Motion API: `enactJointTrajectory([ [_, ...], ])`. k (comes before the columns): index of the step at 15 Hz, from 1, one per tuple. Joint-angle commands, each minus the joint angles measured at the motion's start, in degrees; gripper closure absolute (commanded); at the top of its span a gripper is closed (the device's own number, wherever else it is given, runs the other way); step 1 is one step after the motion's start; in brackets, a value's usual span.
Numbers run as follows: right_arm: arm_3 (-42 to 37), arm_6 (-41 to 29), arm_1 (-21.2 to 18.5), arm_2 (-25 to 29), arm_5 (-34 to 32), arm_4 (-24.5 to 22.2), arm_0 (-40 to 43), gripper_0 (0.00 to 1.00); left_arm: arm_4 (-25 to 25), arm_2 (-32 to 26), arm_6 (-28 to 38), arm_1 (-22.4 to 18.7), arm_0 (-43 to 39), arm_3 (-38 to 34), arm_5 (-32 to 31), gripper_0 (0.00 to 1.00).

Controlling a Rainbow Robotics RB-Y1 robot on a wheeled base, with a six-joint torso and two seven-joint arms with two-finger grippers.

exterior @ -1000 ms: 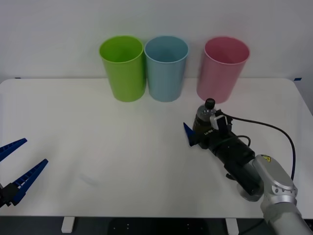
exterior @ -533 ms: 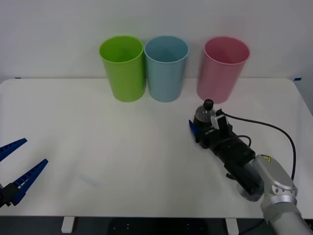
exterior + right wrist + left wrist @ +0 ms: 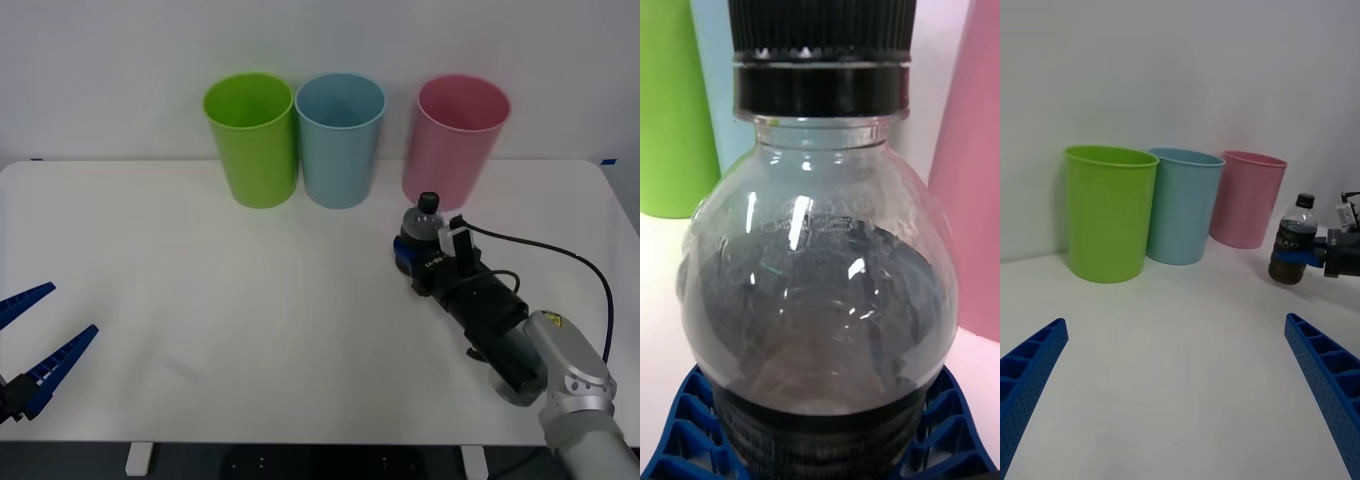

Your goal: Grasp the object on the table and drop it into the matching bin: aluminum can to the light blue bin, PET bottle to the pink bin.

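Note:
The PET bottle (image 3: pixel 424 220), small and clear with a black cap and dark contents, stands upright just in front of the pink bin (image 3: pixel 455 140). My right gripper (image 3: pixel 414 250) is shut on its lower body. In the right wrist view the bottle (image 3: pixel 820 285) looms close, with the blue fingers (image 3: pixel 685 439) hugging its base. The left wrist view shows the bottle (image 3: pixel 1292 240) held by a blue finger, right of the pink bin (image 3: pixel 1246 199). The light blue bin (image 3: pixel 340 140) stands left of the pink one. My left gripper (image 3: pixel 40 335) is open at the table's front left.
A lime green bin (image 3: pixel 252 140) stands left of the light blue bin, all three in a row at the back of the white table (image 3: pixel 250 300). A black cable arcs from the right wrist over the table's right side.
The right gripper's fingers closed in on the bottle, and gripper and bottle shifted slightly right and back toward the pink bin. The left arm has not moved.

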State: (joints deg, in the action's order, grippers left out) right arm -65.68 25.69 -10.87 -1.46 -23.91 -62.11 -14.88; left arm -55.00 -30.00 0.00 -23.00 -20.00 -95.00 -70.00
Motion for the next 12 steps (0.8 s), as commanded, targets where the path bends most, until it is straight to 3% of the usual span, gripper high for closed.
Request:
enactJointTrajectory([
  [1, -1.4, -0.9, -0.2, 0.0, 0.0, 0.7, 0.0, 1.0, 0.0, 0.0, 0.0, 0.0, 0.0, 0.0, 0.0, 0.0],
  [6, -6.9, -8.8, -1.3, -0.1, -0.2, -0.6, 0.6, 1.0, 0.0, 0.0, 0.0, 0.0, 0.0, 0.0, 0.0, 0.0],
  [12, -17.0, -24.6, -5.2, -0.1, 0.3, -4.3, 0.7, 1.0, 0.0, 0.0, 0.0, 0.0, 0.0, 0.0, 0.0, 0.0],
])
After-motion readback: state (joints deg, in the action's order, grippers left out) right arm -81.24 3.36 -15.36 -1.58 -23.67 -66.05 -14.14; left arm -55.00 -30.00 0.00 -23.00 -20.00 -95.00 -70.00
